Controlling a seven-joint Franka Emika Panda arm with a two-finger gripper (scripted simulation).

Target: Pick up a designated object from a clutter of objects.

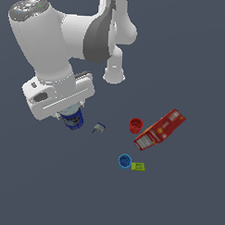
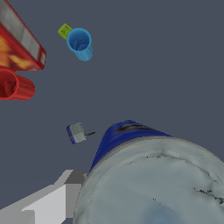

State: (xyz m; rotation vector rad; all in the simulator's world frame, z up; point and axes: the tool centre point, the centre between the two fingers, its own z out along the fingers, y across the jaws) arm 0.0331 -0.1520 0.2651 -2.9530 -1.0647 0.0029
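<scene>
Directly beneath the wrist, the dark blue can is at the fingers, whose state I cannot tell, well apart from the red cup; it looks rigid, smooth and probably slippery, best gripped across its cylindrical sides.

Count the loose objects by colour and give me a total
Blue: 2, the dark blue can and the blue cup
Red: 2, the red cup and the long red box
Yellow-green: 1, the block
Grey: 1, the small item
Total: 6
</scene>
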